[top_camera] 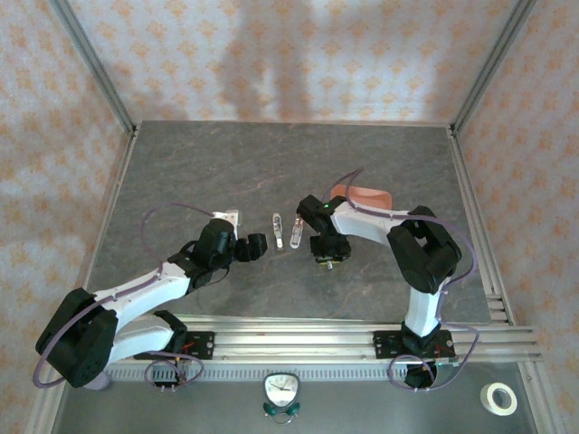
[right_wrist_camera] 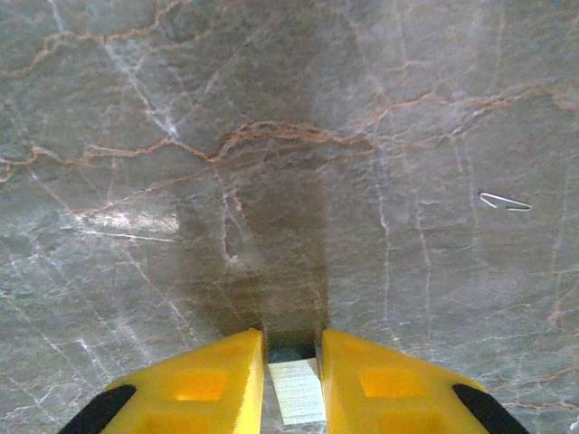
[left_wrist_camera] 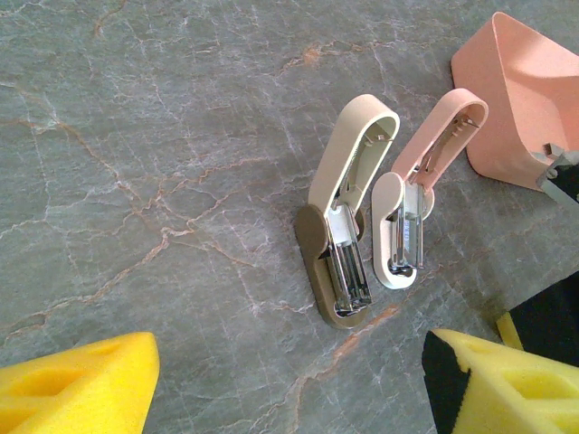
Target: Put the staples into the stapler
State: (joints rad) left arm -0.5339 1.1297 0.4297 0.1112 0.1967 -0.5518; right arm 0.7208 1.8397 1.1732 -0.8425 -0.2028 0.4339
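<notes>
In the top view, the left gripper (top_camera: 251,246) is seen low over the grey marbled table (top_camera: 199,172), with two small staplers just beside it at 2 o'clock. In the left wrist view its yellow fingers (left_wrist_camera: 77,389) are spread wide with nothing between them, and both are cut off by the lower frame edge. Between and beyond them the beige stapler (left_wrist_camera: 348,217) and the pink stapler (left_wrist_camera: 418,185) are laid side by side, close but apart, each hinged open with its metal magazine exposed. Whether either magazine is loaded cannot be told. At 1 o'clock from the pink stapler the salmon tray (left_wrist_camera: 507,99) is cropped by the frame, and its contents cannot be made out. The right gripper (top_camera: 327,257) is pointed down at the table at 4 o'clock from the staplers. In the right wrist view its yellow pads (right_wrist_camera: 362,380) are drawn nearly together around a pale, narrow strip of staples (right_wrist_camera: 297,391), which is not yet gripped, with a gap at its left side. The strip's near end is just inside the frame, and its colour is washed out by glare. A loose bent staple (right_wrist_camera: 505,202) is seen on the table at 2 o'clock from those fingertips.
</notes>
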